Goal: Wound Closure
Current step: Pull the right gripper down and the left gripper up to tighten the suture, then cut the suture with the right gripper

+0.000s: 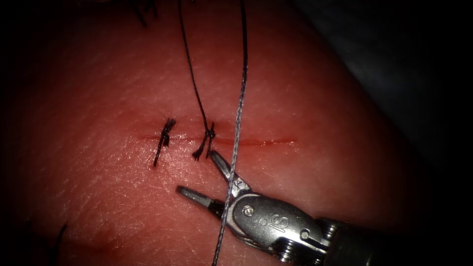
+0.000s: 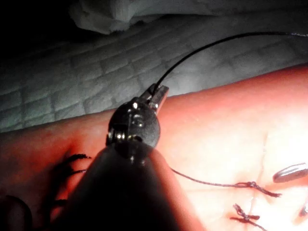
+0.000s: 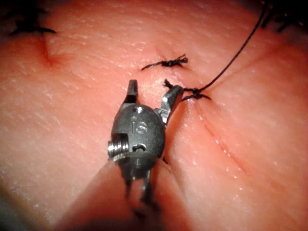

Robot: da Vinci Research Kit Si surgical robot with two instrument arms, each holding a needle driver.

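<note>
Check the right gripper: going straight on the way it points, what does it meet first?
Probably the second knot on the cut. The right gripper is open, one tip just below the knot's cut ends. Depth is unclear, so it may touch the tissue first.

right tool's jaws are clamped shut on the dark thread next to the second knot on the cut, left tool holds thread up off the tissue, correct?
Not quite: the steel right tool has its jaws spread open beside the dark knot, holding nothing, as the endoscope view shows. The left tool does hold the black thread above the pink tissue.
</note>
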